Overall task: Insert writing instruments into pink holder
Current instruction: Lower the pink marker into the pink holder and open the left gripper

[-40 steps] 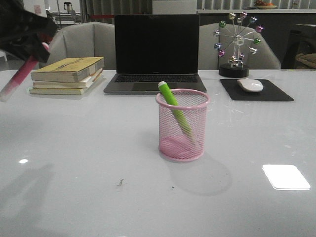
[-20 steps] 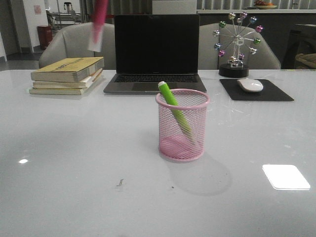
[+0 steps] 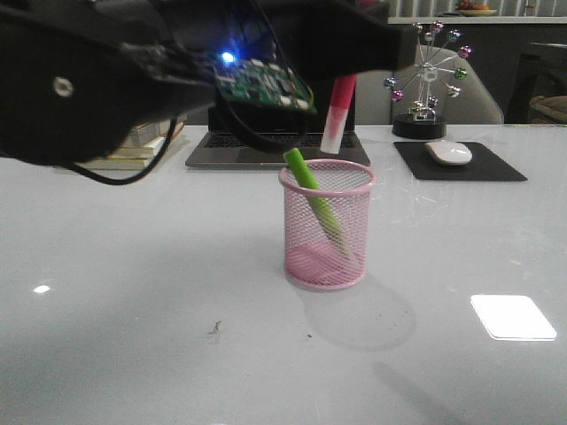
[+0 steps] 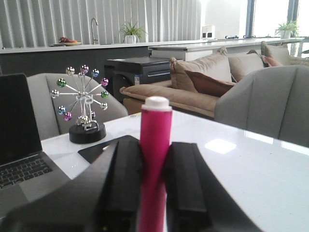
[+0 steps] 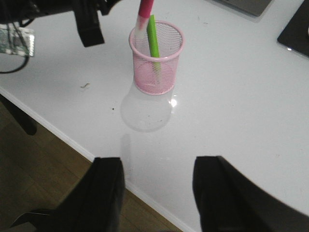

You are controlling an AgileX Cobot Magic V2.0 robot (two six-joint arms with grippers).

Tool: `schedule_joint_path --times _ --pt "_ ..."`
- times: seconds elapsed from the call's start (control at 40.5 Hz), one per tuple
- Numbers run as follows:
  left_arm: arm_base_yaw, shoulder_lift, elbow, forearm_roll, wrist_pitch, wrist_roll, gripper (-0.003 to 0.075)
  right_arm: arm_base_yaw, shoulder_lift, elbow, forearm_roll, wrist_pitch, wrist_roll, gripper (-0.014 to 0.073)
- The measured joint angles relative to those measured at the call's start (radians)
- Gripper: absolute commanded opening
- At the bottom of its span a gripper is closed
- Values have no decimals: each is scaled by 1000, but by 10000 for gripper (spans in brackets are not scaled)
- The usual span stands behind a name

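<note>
The pink holder [image 3: 327, 232] stands mid-table with the green marker [image 3: 310, 188] leaning inside it, whitish tip above the rim. My left gripper [image 4: 155, 146] is shut on the magenta-pink marker [image 4: 155, 123]. In the front view that marker [image 3: 338, 111] hangs nearly upright, its pale end just above the holder's far rim. The dark left arm [image 3: 177, 62] fills the upper left of that view. My right gripper [image 5: 159, 166] is open and empty, over the table's near edge, well short of the holder [image 5: 149, 83]. The right wrist view also shows both the green marker [image 5: 153, 38] and the pink marker [image 5: 143, 12].
Behind the holder is a laptop [image 3: 208, 152], with stacked books [image 3: 152, 142] partly hidden by the arm. At the back right stand a ferris-wheel desk toy [image 3: 430, 80] and a mouse [image 3: 449, 152] on a black pad [image 3: 500, 166]. A small speck [image 3: 215, 328] lies near the front.
The left arm swung from the far left toward the right with the pink marker, turning it upright and bringing it over the holder. The green marker and holder stayed put.
</note>
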Motion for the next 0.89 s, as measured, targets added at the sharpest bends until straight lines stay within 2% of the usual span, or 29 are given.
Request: schedule_joint_path --times 0.222,0.569,0.89 --pt "0 108 -23 -2 -80 0 91 0 0 0 0 0 0 447" --pt "35 128 -28 -16 -82 0 91 0 0 0 0 0 0 447" --pt "43 128 -28 -31 3 0 93 0 0 0 0 0 0 447"
